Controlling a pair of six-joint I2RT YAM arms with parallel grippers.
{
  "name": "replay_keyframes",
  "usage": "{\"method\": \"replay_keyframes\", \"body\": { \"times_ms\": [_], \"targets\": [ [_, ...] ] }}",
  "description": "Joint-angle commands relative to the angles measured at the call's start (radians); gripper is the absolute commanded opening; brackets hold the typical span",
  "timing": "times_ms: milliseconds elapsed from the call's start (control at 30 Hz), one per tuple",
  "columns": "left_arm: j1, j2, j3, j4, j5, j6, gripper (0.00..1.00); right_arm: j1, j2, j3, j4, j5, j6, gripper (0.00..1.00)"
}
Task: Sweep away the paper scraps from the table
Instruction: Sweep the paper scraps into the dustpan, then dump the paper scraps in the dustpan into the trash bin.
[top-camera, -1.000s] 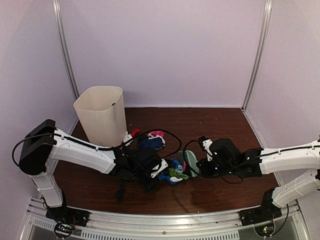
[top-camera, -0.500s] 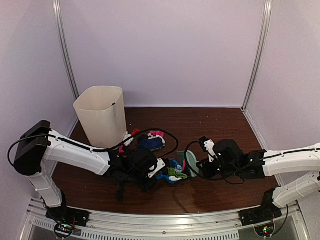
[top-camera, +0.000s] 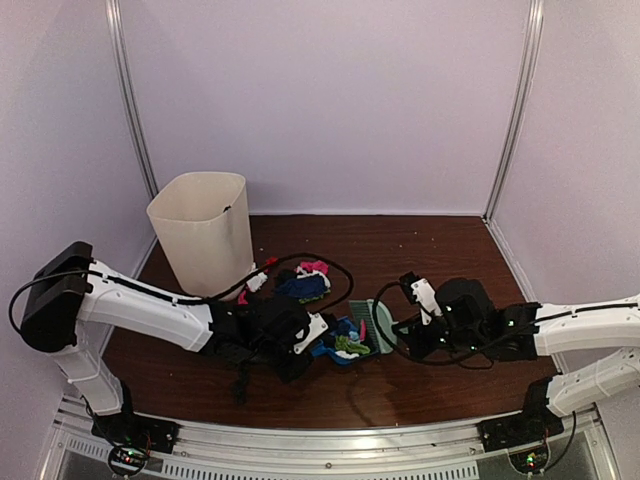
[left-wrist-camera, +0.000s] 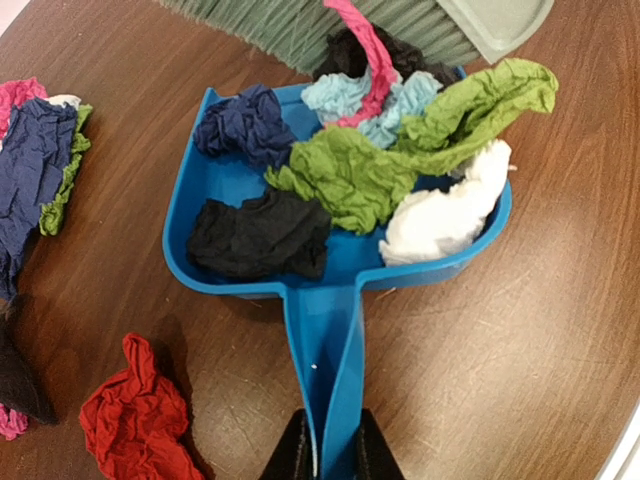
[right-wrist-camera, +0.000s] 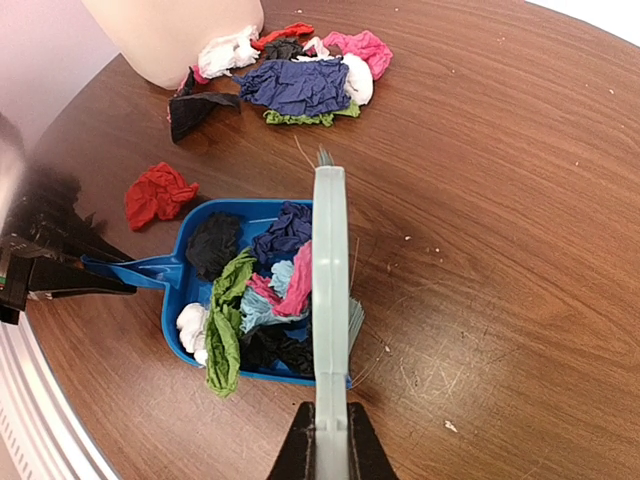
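My left gripper (left-wrist-camera: 331, 462) is shut on the handle of a blue dustpan (left-wrist-camera: 340, 265), which lies on the table (top-camera: 440, 250) and holds several paper scraps: green (left-wrist-camera: 385, 165), black (left-wrist-camera: 260, 235), white (left-wrist-camera: 440, 215), dark blue and pink. My right gripper (right-wrist-camera: 329, 448) is shut on a pale green hand brush (right-wrist-camera: 331, 290), whose bristles stand at the pan's open mouth. A red scrap (right-wrist-camera: 158, 193) lies loose beside the pan. A pile of scraps (right-wrist-camera: 300, 85) lies farther back. In the top view the pan (top-camera: 345, 345) sits between both grippers.
A cream waste bin (top-camera: 203, 232) stands at the back left, next to the scrap pile. Black cables loop over the table near the left arm (top-camera: 150, 305). The silver front rail (top-camera: 330, 440) runs along the near edge.
The right gripper and brush have turned slightly and the left arm has shifted a little; the scraps now sit gathered in the dustpan.
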Motion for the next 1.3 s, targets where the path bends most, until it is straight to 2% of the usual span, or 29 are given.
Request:
{"method": "replay_keyframes", "body": {
  "times_ms": [0, 600, 867, 1267],
  "targets": [
    [-0.003, -0.059, -0.003, 0.086, -0.043, 0.012, 0.0, 0.011, -0.016, 0.019, 0.024, -0.035, -0.028, 0.0],
    [-0.003, -0.224, -0.045, 0.098, -0.142, 0.016, 0.0, 0.011, -0.059, 0.158, -0.013, -0.034, -0.096, 0.0],
    [-0.003, -0.322, -0.08, 0.146, -0.272, 0.052, 0.0, 0.011, -0.066, 0.216, -0.028, -0.022, -0.136, 0.0],
    [-0.017, -0.387, -0.063, 0.157, -0.371, 0.109, 0.0, 0.011, -0.031, 0.303, 0.016, 0.025, -0.202, 0.0]
  ]
}}
